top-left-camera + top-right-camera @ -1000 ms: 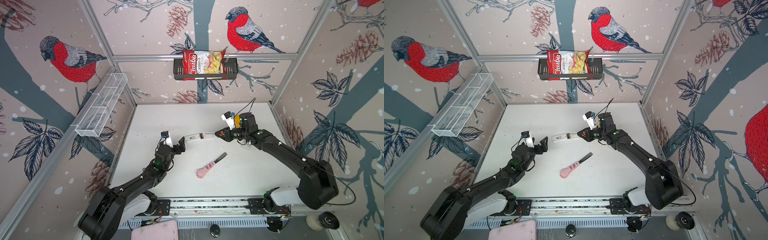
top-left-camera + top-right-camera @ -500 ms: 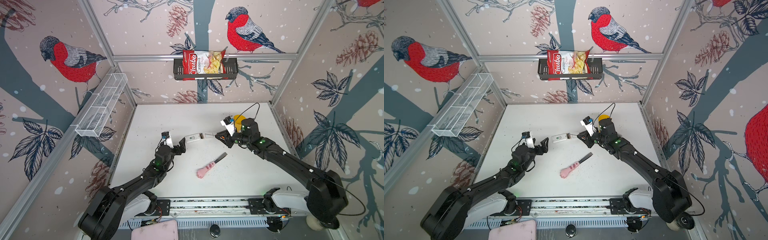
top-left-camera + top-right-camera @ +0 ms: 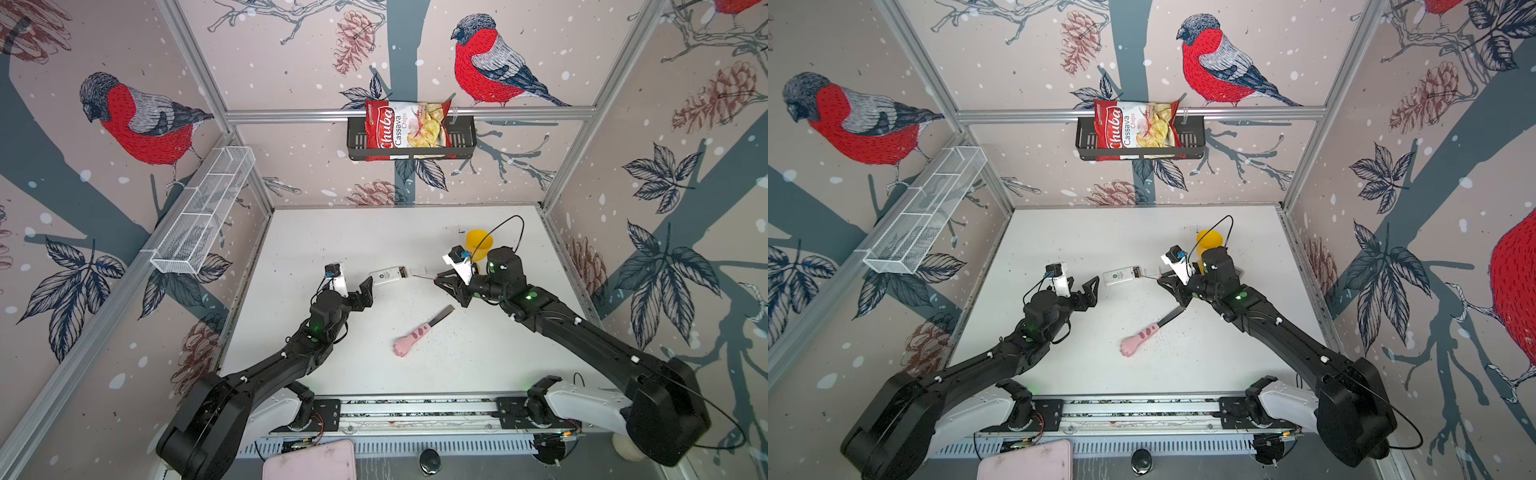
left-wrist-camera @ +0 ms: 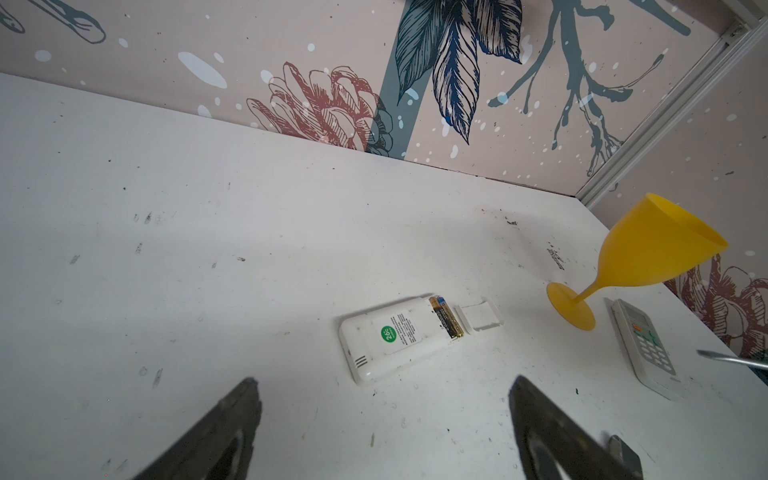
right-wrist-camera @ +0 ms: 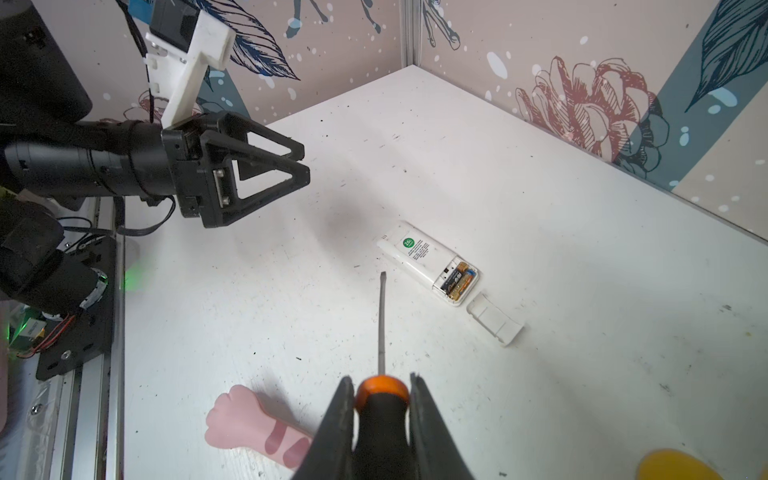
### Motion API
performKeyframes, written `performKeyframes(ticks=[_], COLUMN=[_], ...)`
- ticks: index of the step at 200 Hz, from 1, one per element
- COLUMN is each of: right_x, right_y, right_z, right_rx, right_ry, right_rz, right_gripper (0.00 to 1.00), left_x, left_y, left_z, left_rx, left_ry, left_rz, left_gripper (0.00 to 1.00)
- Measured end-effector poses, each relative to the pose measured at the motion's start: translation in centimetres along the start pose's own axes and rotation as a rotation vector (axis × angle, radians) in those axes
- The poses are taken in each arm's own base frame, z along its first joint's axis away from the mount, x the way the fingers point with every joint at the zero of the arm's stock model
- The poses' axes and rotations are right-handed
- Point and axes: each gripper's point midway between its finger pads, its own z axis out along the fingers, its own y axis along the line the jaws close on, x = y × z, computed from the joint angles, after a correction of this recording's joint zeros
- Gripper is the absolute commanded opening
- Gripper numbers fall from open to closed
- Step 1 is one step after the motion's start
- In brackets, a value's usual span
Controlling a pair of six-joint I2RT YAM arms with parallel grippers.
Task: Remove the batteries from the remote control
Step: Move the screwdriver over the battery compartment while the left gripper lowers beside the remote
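**Two claws clear of the remote control (image 3: 386, 276); batteries (image 4: 446, 320) in its open bay**

Top views. In both top views the remote control lies back side up on the white surface (image 3: 332, 232), between the arms. Its long axis runs side to side across the view, slightly tilted. The open bay end points toward the right claw (image 3: 438, 282), and the closed end toward the left claw (image 3: 362, 292), which is near it but apart. The detached cover (image 3: 417, 271) lies just beside the bay end. A pink paw-handled tool (image 3: 409, 343) lies well apart, nearer the rail. A yellow goblet (image 3: 478, 243) stands behind the right claw.

Left wrist. The left claw's jaws stand wide with nothing between them, above the surface and short of the remote control's closed end. The batteries sit in the bay, black with copper-gold ends. Their long axis runs crosswise to the remote control's long axis. The cover lies beside the bay with a narrow gap. A second remote (image 4: 644, 349) lies near the goblet's foot.

Right wrist. The right claw is clamped on the black handle of a screwdriver (image 5: 381, 324), just behind its orange collar. The shaft points straight out from the claw. Its tip is beside the remote control's long side and apart from it. The batteries are seated in the bay, crosswise.
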Motion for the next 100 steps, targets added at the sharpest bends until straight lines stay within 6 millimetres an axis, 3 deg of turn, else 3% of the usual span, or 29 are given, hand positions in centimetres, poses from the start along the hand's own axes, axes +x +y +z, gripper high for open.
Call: performKeyframes(ticks=[62, 100], right_x=[-1.4, -2.4], right_y=[0.4, -1.4], right_z=[-0.8, -1.2], right_rx=[-0.047, -0.113], right_ry=[-0.046, -0.067], right_rz=[0.098, 0.270], right_gripper=[0.00, 0.00], left_x=[0.2, 0.1], left_y=[0.0, 0.1], left_z=[0.0, 0.1], left_rx=[-0.001, -0.006], left_ry=[0.004, -0.003], left_rz=[-0.001, -0.001], left_gripper=[0.92, 0.92])
